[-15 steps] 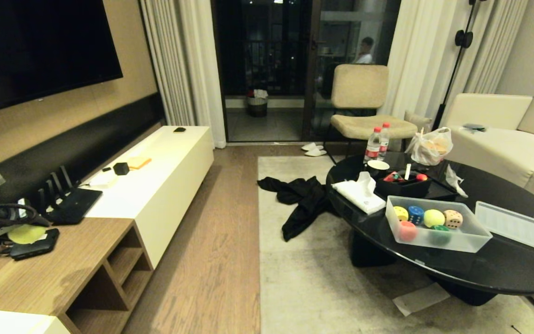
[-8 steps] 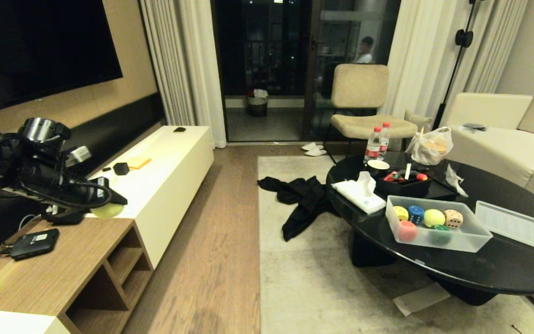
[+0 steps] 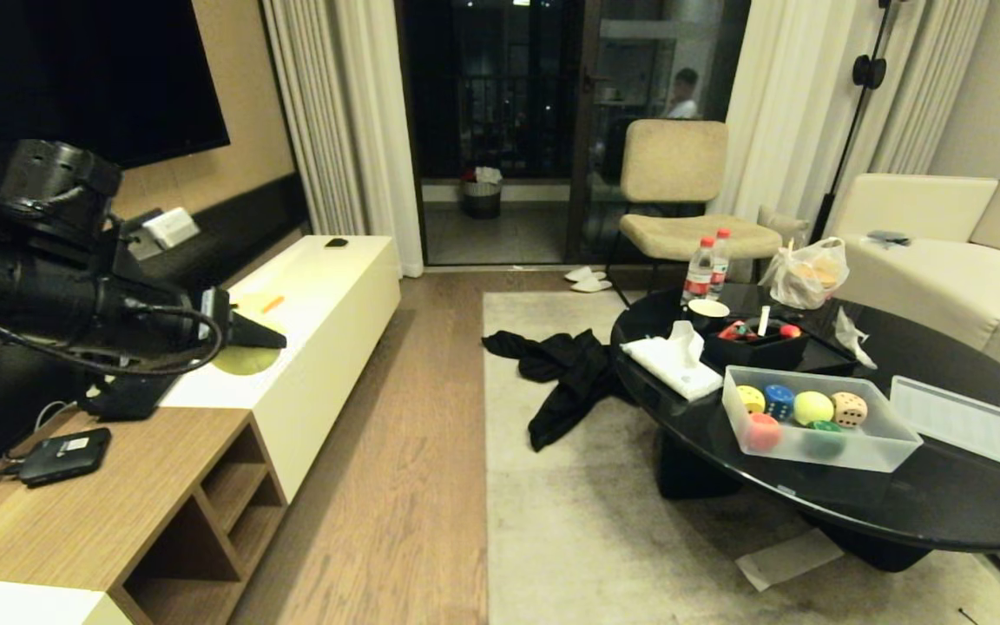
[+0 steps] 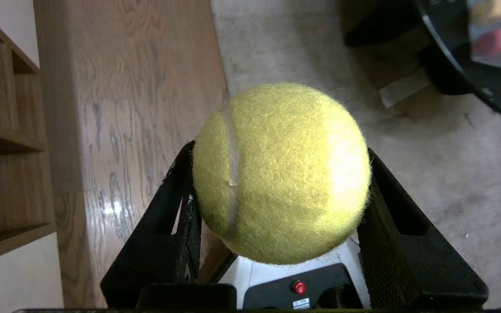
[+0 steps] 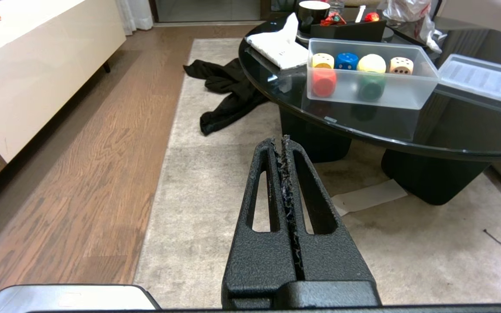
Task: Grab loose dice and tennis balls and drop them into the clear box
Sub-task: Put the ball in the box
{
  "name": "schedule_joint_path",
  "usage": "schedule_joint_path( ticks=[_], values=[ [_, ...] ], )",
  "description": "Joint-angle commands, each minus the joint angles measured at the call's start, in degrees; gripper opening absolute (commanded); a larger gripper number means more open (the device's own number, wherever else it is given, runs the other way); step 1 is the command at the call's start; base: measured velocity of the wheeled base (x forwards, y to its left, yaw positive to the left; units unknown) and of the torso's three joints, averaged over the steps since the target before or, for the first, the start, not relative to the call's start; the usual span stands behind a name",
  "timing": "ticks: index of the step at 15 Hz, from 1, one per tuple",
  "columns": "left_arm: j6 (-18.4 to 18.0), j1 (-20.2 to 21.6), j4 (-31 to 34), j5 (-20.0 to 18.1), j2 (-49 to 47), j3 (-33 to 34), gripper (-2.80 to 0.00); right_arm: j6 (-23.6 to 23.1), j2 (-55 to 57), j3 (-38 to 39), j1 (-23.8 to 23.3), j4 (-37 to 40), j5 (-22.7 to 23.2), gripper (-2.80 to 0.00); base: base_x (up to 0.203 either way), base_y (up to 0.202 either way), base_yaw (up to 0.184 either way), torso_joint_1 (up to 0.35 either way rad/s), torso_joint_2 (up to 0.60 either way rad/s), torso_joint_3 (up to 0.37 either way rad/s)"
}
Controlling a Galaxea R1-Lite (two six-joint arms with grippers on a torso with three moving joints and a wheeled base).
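Now, from the head view, the left gripper (image 3: 250, 340) is up in the air at the left side of the room, above the white low cabinet (image 3: 326, 295), and between its fingers sits a tennis ball (image 3: 244, 358). On the black round table (image 3: 917, 503) at the right stands the clear box (image 3: 878, 456), with its lid (image 3: 973, 425) lying just beside it. Inside the box are the dice (image 3: 779, 401) in several colours and a second tennis ball (image 3: 812, 407). A black cloth (image 3: 565, 378) lies on the rug near the table.

From the left wrist view, the two black fingers (image 4: 168, 226) press the tennis ball (image 4: 281, 174) on both sides, so the ball hangs above the wooden floor (image 4: 137, 87) and the rug, well apart from the table.

From the right wrist view, the right gripper (image 5: 285, 150) is high above the rug, its jaws pressed together with nothing between them. Ahead of it the clear box (image 5: 402, 95) holds the dice (image 5: 346, 60) and the ball.
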State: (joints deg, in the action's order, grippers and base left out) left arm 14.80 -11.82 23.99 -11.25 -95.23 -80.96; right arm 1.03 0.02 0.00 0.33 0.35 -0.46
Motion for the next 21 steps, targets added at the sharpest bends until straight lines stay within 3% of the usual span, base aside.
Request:
schedule_joint_path(
  ticks=[1,4,8,11,14,16,19,21],
  values=[
    [-0.06,-0.42,0.11,-0.12,11.41,4.52,-2.80,0.02,-0.02,0.09,0.02,0.00,0.02,-2.80,0.000,0.000,0.000,0.000,0.00,0.000],
    [-0.81,1.40,-0.05,0.24,22.95,13.83,-2.80,0.02,-0.02,0.09,0.02,0.00,0.02,-2.80,0.000,0.000,0.000,0.000,0.00,0.000],
    [-5.92,15.38,-2.51,-0.76,30.91,26.95,-2.80,0.02,-0.02,0.09,0.02,0.00,0.02,-2.80,0.000,0.000,0.000,0.000,0.00,0.000],
    [-9.34,18.93,-10.57,-4.02,37.47,36.68,-2.80,0.10,-0.02,0.09,0.02,0.00,0.02,-2.80,0.000,0.000,0.000,0.000,0.00,0.000],
    [-10.16,11.26,-12.10,-4.34,39.97,41.35,-2.80,0.11,-0.02,0.09,0.02,0.00,0.02,-2.80,0.000,0.000,0.000,0.000,0.00,0.000],
    [-7.99,6.06,-12.32,-1.58,43.32,44.83,-2.80,0.11,-0.02,0.09,0.02,0.00,0.02,-2.80,0.000,0.000,0.000,0.000,0.00,0.000],
    [-5.59,6.18,-12.38,2.50,49.44,49.95,-2.80,0.11,-0.02,0.03,0.02,0.00,0.02,-2.80,0.000,0.000,0.000,0.000,0.00,0.000],
    [-5.23,6.28,-12.60,9.38,53.03,53.10,-2.80,0.11,-0.02,0.09,0.02,0.00,0.02,-2.80,0.000,0.000,0.000,0.000,0.00,0.000]
  ],
)
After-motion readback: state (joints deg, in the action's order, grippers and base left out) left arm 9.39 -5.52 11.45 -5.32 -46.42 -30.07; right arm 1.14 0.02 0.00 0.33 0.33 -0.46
